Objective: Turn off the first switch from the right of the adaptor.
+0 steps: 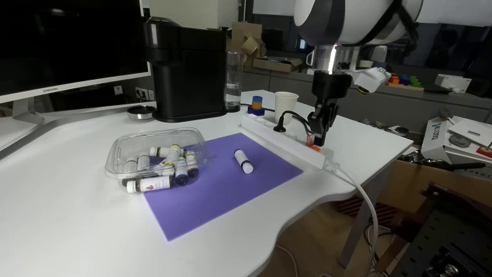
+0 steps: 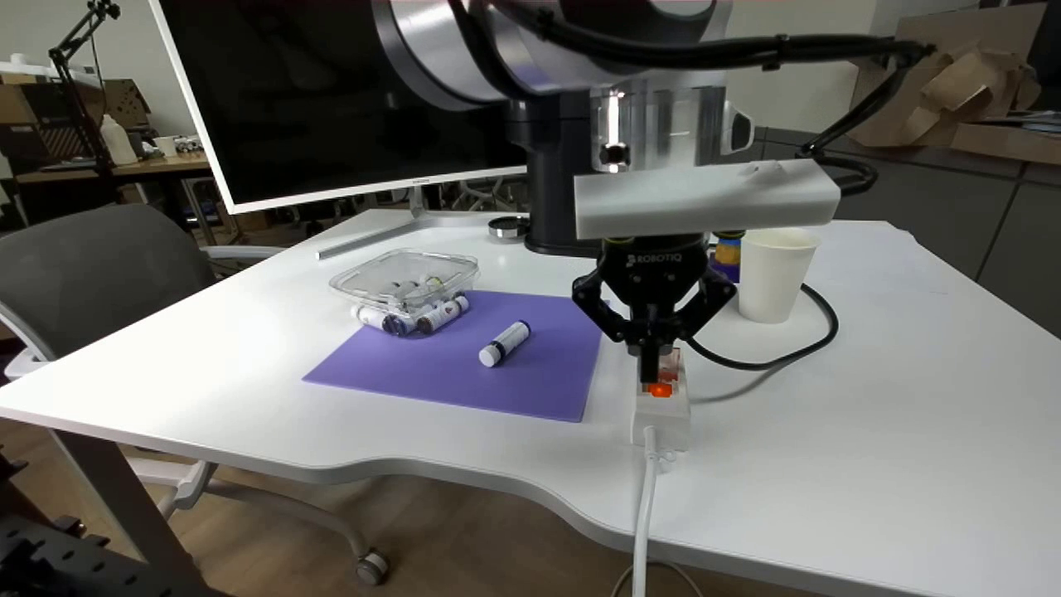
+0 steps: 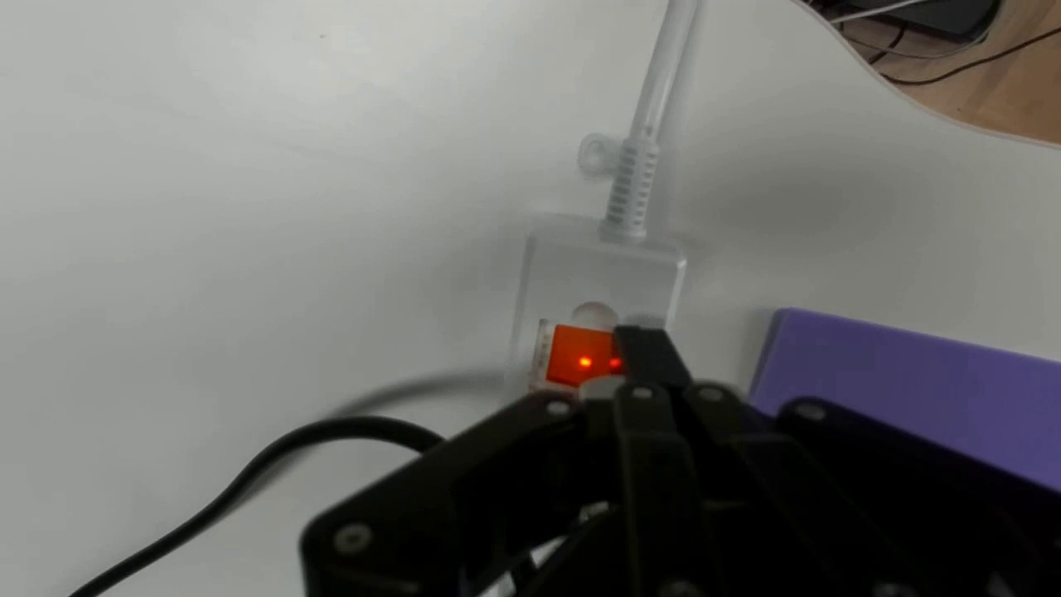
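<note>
Across the white tabletop (image 1: 80, 227) in both exterior views, a flat purple sheet (image 1: 213, 202) is lying left of a long white plastic power strip (image 1: 283, 144); at its red-orange end switch (image 3: 568, 352), a black two-fingered claw (image 2: 649, 375) is pointing down, tips together.

orange switch (image 3: 570, 350) partly behind fingers (image 3: 650, 358)

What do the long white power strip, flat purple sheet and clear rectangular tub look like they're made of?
Long white power strip: probably hard plastic, smooth, moulded edges catching light.
Flat purple sheet: maybe foam, matte, with visible edge thickness.
Clear rectangular tub: likely thin plastic, glossy, transparent with bright rim reflections.
</note>
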Controlling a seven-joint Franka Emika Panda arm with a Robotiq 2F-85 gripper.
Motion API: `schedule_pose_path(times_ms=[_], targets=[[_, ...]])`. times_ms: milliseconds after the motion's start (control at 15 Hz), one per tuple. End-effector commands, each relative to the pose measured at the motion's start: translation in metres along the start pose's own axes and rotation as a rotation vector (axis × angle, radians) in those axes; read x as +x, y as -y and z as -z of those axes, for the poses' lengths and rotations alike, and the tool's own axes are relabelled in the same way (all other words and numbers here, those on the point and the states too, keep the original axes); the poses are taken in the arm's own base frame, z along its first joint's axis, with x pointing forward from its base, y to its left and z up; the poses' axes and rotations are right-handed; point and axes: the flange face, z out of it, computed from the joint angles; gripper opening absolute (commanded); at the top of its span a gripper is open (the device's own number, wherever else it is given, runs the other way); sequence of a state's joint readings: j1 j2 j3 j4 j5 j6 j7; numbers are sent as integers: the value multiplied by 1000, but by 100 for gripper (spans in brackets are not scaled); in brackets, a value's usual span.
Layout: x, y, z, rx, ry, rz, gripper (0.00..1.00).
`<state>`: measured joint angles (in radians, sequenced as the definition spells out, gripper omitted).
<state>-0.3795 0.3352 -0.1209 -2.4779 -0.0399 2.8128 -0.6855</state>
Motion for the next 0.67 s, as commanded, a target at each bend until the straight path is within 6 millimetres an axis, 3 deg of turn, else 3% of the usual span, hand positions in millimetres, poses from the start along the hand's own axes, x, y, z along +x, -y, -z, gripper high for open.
schedule_pose_path(times_ms=[0,600], targets=[[6,-11,-4,1,-10,1,0],[20,-15,-19,0,1,10,0]])
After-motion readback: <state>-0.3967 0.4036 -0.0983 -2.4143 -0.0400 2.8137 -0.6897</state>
